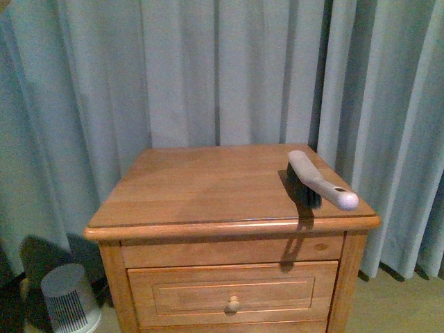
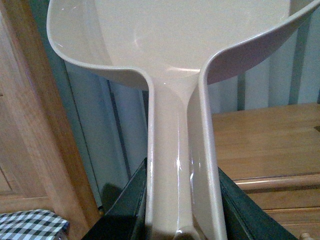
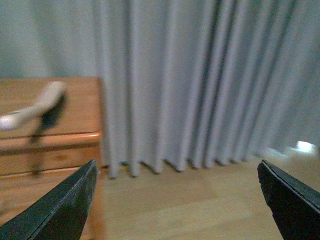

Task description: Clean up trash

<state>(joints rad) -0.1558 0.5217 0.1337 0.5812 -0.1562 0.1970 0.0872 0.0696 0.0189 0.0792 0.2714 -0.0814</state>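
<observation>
Left wrist view: left hand (image 2: pixel 182 210) clamped on beige dustpan (image 2: pixel 170 35) handle. Right hand (image 3: pixel 175 200) fingers wide apart. Brush (image 1: pixel 320 182) near tabletop (image 1: pixel 201 184) right edge. Where the trash lies: cannot tell.

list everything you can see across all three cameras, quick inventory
nightstand: 1, light brown wood, centre of front view
drawer knob: 1, wood, on the nightstand's drawer front
brush: 1, pale handle with dark bristles, on the nightstand top near its front right corner
curtain: pale grey-blue, pleated, behind the nightstand
appliance: 1, white with a slatted grille, on the floor left of the nightstand
checked cloth: 1, black and white, at the edge of the left wrist view
floor: light wood
dustpan: 1, beige, held by its handle
tissue trash: none seen in any view
left claw: black, shut on the dustpan handle
right claw: black, open, empty
</observation>
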